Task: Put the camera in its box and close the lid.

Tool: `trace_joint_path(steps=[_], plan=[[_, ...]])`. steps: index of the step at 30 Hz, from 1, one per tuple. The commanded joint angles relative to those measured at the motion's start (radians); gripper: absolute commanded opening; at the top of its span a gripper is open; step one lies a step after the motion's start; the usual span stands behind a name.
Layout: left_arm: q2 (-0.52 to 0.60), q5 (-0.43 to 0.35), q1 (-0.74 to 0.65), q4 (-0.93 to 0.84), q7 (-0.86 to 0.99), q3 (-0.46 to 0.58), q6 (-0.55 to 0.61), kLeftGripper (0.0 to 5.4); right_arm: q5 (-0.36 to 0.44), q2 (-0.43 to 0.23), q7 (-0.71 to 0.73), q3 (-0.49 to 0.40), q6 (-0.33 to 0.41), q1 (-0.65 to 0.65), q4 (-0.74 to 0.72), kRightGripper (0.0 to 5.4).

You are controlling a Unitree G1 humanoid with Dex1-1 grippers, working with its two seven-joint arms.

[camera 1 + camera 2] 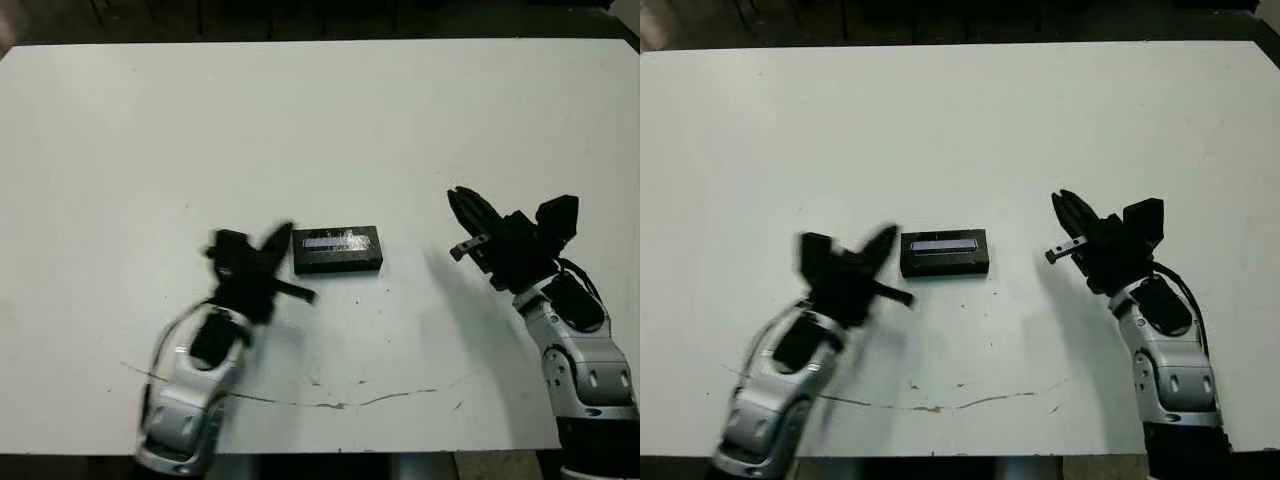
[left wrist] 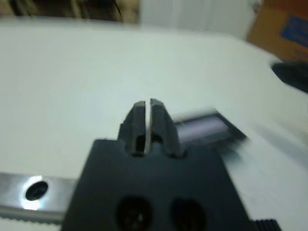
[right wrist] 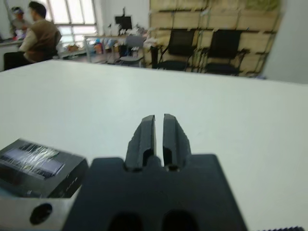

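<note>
The left end effector [image 1: 262, 262] hovers just beside the closed box's left end, fingers nearly together and holding nothing, so it looks finished with it. The lid [image 1: 337, 243] sits flat on the box [image 1: 338, 262] at the middle of the desk [image 1: 320, 120]; the camera is hidden, presumably inside. The right end effector [image 1: 480, 225] hangs well apart to the right, fingers almost touching, empty.
</note>
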Motion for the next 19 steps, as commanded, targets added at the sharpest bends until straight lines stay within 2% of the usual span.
trace_joint_path(steps=[1, 4, 7, 13, 15, 19], plan=[[0.058, 0.035, 0.013, 0.074, 0.018, 0.102, -0.154, 0.02, -0.041, 0.027, -0.043, 0.010, -0.040, 0.025, 0.001, 0.00], [0.070, 0.053, 0.001, 0.162, 0.052, 0.179, -0.298, 0.02, -0.079, 0.059, -0.065, 0.025, -0.132, 0.021, 0.051, 0.00], [0.058, 0.065, -0.014, 0.231, 0.092, 0.215, -0.392, 0.02, -0.161, 0.094, -0.133, 0.048, -0.216, 0.020, 0.093, 0.00], [0.023, 0.056, -0.030, 0.287, 0.127, 0.224, -0.456, 0.02, -0.258, 0.159, -0.242, 0.076, -0.343, 0.010, 0.191, 0.00], [0.016, 0.058, -0.032, 0.289, 0.127, 0.221, -0.460, 0.02, -0.261, 0.168, -0.252, 0.077, -0.343, 0.011, 0.200, 0.00], [0.006, 0.049, -0.029, 0.277, 0.120, 0.212, -0.456, 0.02, -0.254, 0.175, -0.257, 0.080, -0.297, 0.023, 0.172, 0.00]])
